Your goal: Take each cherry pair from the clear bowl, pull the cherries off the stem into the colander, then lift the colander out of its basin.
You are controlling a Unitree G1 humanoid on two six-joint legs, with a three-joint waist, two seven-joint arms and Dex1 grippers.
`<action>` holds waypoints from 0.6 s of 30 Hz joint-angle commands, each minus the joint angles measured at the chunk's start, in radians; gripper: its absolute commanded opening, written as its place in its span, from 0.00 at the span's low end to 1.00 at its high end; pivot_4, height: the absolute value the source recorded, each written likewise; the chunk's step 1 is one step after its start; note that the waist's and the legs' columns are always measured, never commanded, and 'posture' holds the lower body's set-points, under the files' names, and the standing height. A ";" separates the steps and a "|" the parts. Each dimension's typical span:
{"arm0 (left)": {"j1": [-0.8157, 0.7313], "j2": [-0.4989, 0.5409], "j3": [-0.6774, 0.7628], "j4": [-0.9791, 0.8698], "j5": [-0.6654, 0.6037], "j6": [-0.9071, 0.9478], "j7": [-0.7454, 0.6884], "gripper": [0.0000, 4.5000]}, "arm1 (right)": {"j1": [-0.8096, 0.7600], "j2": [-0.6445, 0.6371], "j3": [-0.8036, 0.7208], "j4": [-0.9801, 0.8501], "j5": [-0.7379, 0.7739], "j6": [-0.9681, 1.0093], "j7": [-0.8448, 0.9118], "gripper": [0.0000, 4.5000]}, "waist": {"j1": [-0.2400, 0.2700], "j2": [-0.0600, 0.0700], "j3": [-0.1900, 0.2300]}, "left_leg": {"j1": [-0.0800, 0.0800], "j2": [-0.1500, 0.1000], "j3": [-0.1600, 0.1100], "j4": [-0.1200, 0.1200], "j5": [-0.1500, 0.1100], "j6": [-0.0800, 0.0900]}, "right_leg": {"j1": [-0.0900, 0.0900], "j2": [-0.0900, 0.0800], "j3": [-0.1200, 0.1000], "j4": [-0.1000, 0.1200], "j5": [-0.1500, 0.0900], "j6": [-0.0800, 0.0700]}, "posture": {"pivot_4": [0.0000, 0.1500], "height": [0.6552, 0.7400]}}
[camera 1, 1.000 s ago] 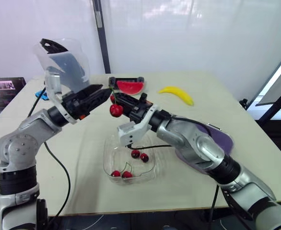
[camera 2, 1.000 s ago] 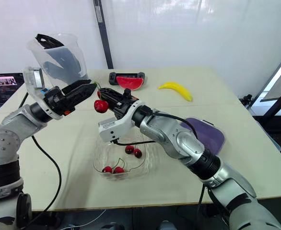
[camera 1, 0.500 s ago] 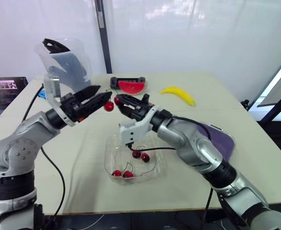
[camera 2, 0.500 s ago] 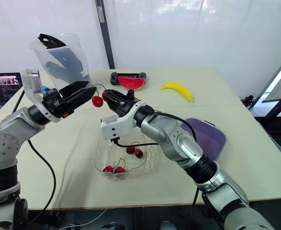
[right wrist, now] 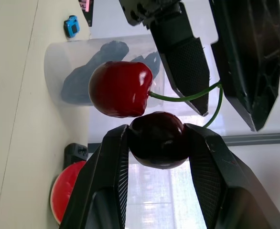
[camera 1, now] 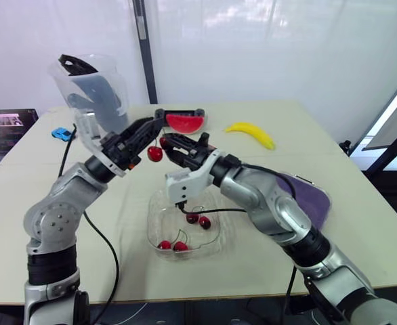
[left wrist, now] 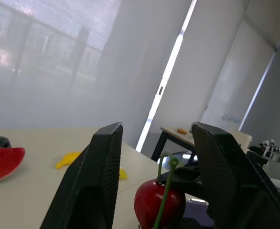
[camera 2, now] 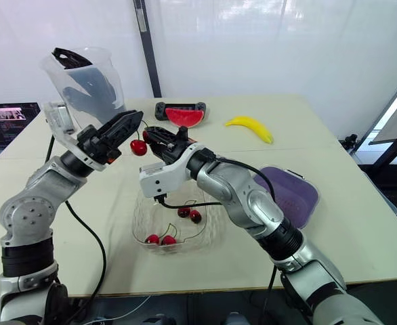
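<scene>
Above the clear bowl (camera 1: 159, 230), my right gripper (camera 1: 166, 141) is shut on a dark cherry (right wrist: 157, 140). Its partner, a red cherry (camera 1: 155, 154), hangs from the shared green stem (right wrist: 188, 98). My left gripper (left wrist: 156, 126) faces the right one from the left with its fingers (left wrist: 99, 162) apart, and the stem rises in the gap between them. Two more cherry pairs (camera 1: 198, 219) lie in the bowl. The purple colander (camera 1: 307, 196) sits on the table to the right, partly hidden behind my right arm.
A watermelon slice (camera 1: 185, 122) and a banana (camera 1: 251, 134) lie at the back of the table. A tall clear jug (camera 1: 90, 87) stands at the back left, with a small blue object (camera 1: 61, 133) near it. A dark screen (camera 1: 5, 125) sits beyond the table's left edge.
My left arm has swung in towards the table's middle and its gripper now tilts upward beside the cherries. The right gripper has kept its hold on the dark cherry and barely moved.
</scene>
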 commanded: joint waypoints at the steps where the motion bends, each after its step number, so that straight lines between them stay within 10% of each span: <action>1: -0.009 -0.001 -0.006 -0.039 0.001 -0.026 0.001 0.60 | -0.004 0.009 -0.033 -0.029 -0.007 -0.003 0.001 0.41 | 0.000 0.000 0.000 | 0.000 0.000 0.000 0.000 0.000 0.000 | 0.000 0.000 0.000 0.000 0.000 0.000 | 1.00 1.00; 7: -0.001 -0.007 -0.017 -0.040 0.006 -0.037 -0.002 0.60 | 0.000 0.010 -0.037 -0.030 -0.005 -0.005 0.003 0.41 | 0.000 0.000 0.000 | 0.000 0.000 0.000 0.000 0.000 0.000 | 0.000 0.000 0.000 0.000 0.000 0.000 | 1.00 1.00; 13: -0.002 -0.012 -0.010 -0.034 -0.004 -0.044 -0.001 0.01 | 0.006 0.011 -0.041 -0.032 -0.009 0.003 0.004 0.41 | 0.000 0.000 0.000 | 0.000 0.000 0.000 0.000 0.000 0.000 | 0.000 0.000 0.000 0.000 0.000 0.000 | 1.00 1.00; 18: -0.010 -0.011 -0.006 -0.023 -0.010 -0.042 -0.006 0.01 | 0.013 0.012 -0.045 -0.033 -0.006 0.009 0.014 0.41 | 0.000 0.000 0.000 | 0.000 0.000 0.000 0.000 0.000 0.000 | 0.000 0.000 0.000 0.000 0.000 0.000 | 1.00 1.00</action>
